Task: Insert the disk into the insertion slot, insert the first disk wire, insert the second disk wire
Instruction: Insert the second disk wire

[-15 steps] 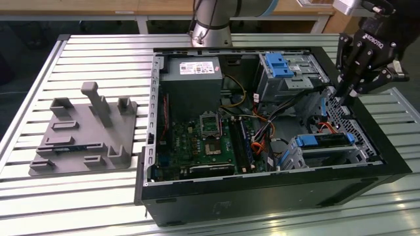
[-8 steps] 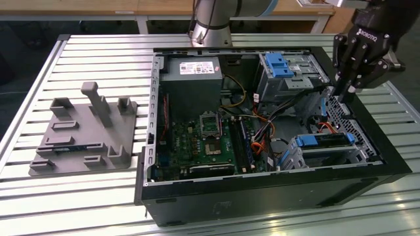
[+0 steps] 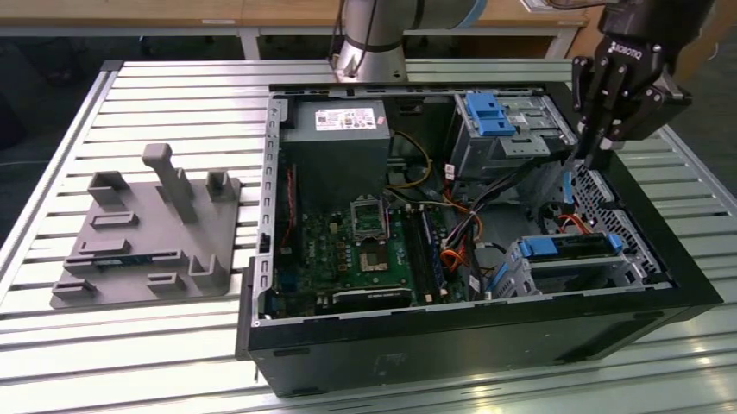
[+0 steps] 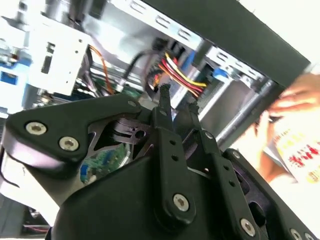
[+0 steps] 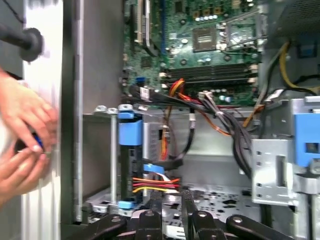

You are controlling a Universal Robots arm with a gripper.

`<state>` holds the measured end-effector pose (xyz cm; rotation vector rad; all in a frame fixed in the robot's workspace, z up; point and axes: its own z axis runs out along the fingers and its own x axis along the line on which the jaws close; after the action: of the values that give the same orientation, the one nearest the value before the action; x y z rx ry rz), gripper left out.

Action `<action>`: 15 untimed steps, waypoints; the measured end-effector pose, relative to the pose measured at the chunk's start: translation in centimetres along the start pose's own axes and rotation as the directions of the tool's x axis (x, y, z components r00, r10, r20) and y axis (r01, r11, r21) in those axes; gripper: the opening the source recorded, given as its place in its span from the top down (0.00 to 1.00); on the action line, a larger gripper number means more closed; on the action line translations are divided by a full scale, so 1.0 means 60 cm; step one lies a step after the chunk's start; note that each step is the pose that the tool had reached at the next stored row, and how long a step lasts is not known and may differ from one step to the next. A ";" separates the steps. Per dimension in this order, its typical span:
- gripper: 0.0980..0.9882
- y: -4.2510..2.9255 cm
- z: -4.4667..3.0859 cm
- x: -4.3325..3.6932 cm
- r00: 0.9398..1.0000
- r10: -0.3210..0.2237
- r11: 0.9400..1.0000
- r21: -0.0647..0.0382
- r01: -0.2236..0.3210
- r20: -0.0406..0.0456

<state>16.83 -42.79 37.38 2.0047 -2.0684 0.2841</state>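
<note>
The disk (image 3: 572, 248) is sitting inside the insertion slot (image 3: 627, 274), at the computer case's (image 3: 461, 345) corner on the exterior view's right. The blue carrier and the cage walls are covering most of its grey body. In the first wrist view a blue plug (image 5: 152, 169) and red-and-yellow wires (image 5: 156, 184) are reaching its end, though I can't make out how firmly they are seating. A person's hands (image 5: 22, 135) are blurring at the case edge, cut off. The gripper (image 3: 588, 153) is hanging over the case beyond the slot, pointing down. Its fingers (image 5: 154, 200) are standing narrowly parted, pinching nothing I can see.
</note>
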 end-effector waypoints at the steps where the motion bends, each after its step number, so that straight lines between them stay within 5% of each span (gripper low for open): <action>1: 0.77 0.001 0.000 -0.001 1.000 0.000 1.000 0.000 0.000 -0.018; 6: 0.77 0.005 -0.002 -0.007 0.994 0.003 1.000 -0.003 -0.003 -0.109; 7: 0.77 0.007 -0.001 -0.011 0.993 0.003 1.000 -0.002 -0.004 -0.121; 15: 0.77 0.043 0.008 -0.027 0.992 0.019 0.999 0.035 -0.015 -0.123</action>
<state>14.30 -41.33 36.48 1.9371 -2.0191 0.4373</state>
